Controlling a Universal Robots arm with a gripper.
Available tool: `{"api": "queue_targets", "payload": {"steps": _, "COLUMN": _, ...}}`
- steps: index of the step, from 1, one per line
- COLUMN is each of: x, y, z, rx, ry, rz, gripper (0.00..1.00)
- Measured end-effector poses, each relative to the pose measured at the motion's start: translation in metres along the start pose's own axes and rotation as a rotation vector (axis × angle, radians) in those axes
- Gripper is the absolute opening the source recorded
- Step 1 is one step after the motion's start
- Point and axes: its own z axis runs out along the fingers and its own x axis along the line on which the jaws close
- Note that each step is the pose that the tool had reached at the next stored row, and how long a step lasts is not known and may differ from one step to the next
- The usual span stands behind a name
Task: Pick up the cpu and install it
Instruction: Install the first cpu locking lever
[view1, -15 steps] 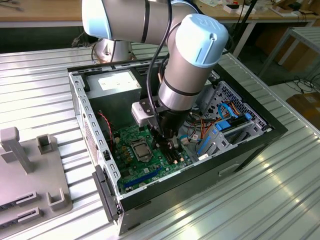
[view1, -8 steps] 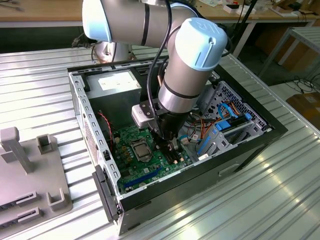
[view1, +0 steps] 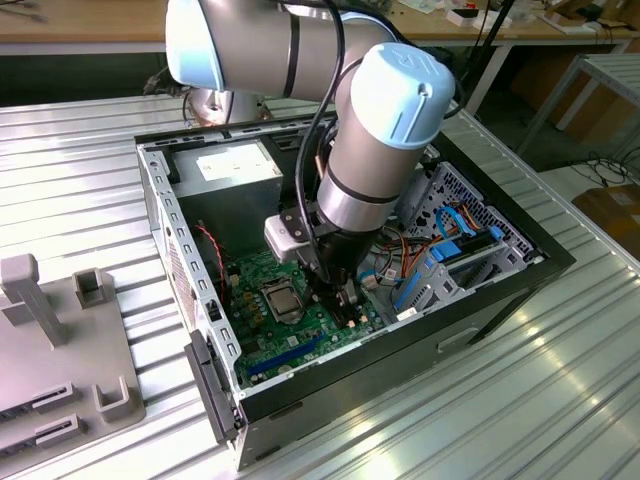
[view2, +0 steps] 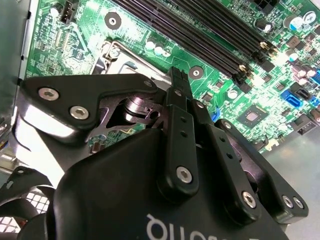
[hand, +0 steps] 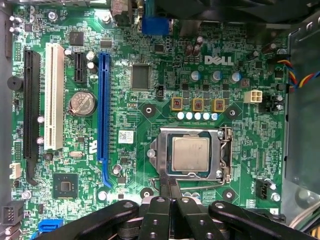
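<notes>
The arm reaches down into the open computer case (view1: 160, 190), which lies on its side on the ribbed metal table (view1: 560, 400). The gripper (view1: 335, 298) hangs low over the green motherboard (view1: 290, 335), towards the exterior view's right of the socket.

The cpu (hand: 190, 155) sits inside the silver socket frame (hand: 155, 155) on the board, its plain grey face up and level, its edges square to the frame. In the exterior view the same chip (view1: 277, 297) lies just to the left of the gripper, near but apart from it. It looks already seated in the socket rather than lying loose elsewhere, so the placing step appears done; whether the frame is latched over it I cannot tell.

In the first wrist view the gripper (hand: 168, 186) has its two fingertips pressed together with nothing between them, the tip resting right at the socket's edge beside the thin retaining lever (hand: 210, 184), just short of the chip. The second wrist view shows the fingers (view2: 179, 90) closed into a single narrow point above the socket corner. The chip is square, so it has no long axis; it lies straight ahead of the closed tips, across the frame's edge.

Beyond the board, a grey power supply (view1: 235, 170) occupies the far corner of the case.
</notes>
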Motion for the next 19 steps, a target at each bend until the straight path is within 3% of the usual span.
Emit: {"api": "queue_targets", "payload": {"steps": 19, "x": 0.0012, "y": -0.0001, "z": 0.0032, "rx": 0.0, "ry": 0.0004, "rz": -0.009, "gripper": 0.11}}
